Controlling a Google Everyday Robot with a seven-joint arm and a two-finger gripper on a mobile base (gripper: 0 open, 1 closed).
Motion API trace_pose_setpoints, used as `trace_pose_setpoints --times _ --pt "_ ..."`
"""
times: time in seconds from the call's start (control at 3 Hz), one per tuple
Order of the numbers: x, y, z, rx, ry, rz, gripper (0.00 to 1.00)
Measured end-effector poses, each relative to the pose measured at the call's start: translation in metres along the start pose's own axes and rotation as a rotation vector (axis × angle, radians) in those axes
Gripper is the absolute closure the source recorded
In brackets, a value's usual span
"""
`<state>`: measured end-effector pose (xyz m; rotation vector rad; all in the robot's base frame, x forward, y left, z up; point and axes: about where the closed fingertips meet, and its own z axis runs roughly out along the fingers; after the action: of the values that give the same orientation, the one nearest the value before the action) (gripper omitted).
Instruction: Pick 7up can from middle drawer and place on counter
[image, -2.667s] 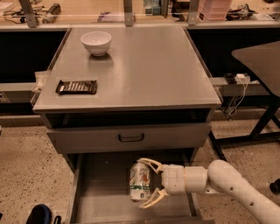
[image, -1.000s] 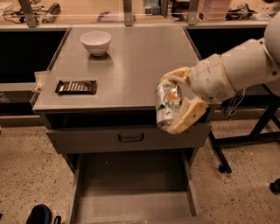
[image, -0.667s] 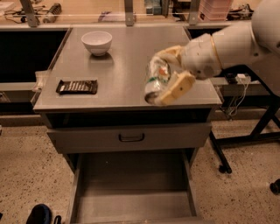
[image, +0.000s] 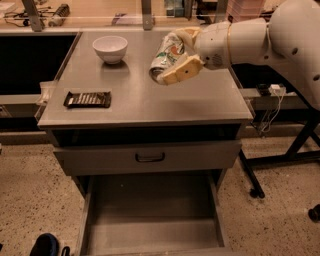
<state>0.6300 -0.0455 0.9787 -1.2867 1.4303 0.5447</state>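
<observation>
My gripper (image: 176, 56) is shut on the 7up can (image: 167, 54), a silvery-white and green can with red marks, held tilted above the counter (image: 150, 100) near its middle back. The can is clear of the surface; its shadow falls on the counter below. The white arm (image: 260, 35) reaches in from the upper right. The middle drawer (image: 150, 220) stands pulled out below, a shallow grey tray with nothing in it.
A white bowl (image: 110, 48) stands at the counter's back left. A dark brown snack bar wrapper (image: 87, 99) lies at the front left. A shut drawer front with a dark loop handle (image: 150, 157) sits above the open drawer. A black table leg (image: 295, 150) stands right.
The gripper has lifted the can out of the middle drawer, carried it up and over the counter's front edge, and moved it back toward the middle of the counter. The drawer is now empty.
</observation>
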Motion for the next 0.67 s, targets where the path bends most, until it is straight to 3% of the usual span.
trace_pose_setpoints --times 0.33,0.67 --pt "0.036 -0.029 0.004 0.121 -0.026 0.112 0.6" --pt "0.068 -0.046 0.008 0.174 0.038 0.19 0.37"
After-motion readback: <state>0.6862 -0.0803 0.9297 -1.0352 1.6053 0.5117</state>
